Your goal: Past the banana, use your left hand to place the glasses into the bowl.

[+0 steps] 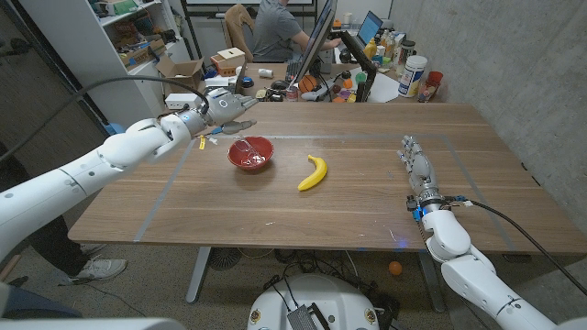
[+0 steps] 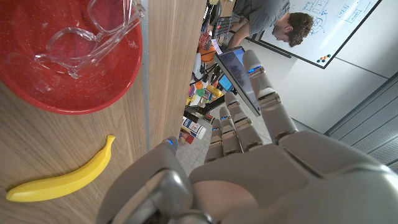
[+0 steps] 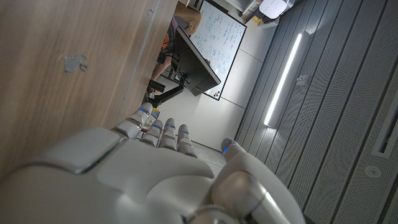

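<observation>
This is an office that also serves as a robotics lab. Behind the wooden desk [image 1: 367, 197] a person [image 1: 275, 27] sits at a crowded workstation with monitors [image 1: 321, 32] and a laptop [image 1: 370, 27]. A whiteboard [image 2: 323, 31] with writing (magnets are at its edge) hangs on the wall. Metal shelves [image 1: 138, 32] hold boxes, and cardboard boxes [image 1: 188, 69] stand behind the desk. The wall [image 1: 514, 64] at the right is bare concrete.

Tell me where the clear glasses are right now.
The clear plastic glasses lie inside the red round bowl, left of the yellow banana in the head view.
</observation>
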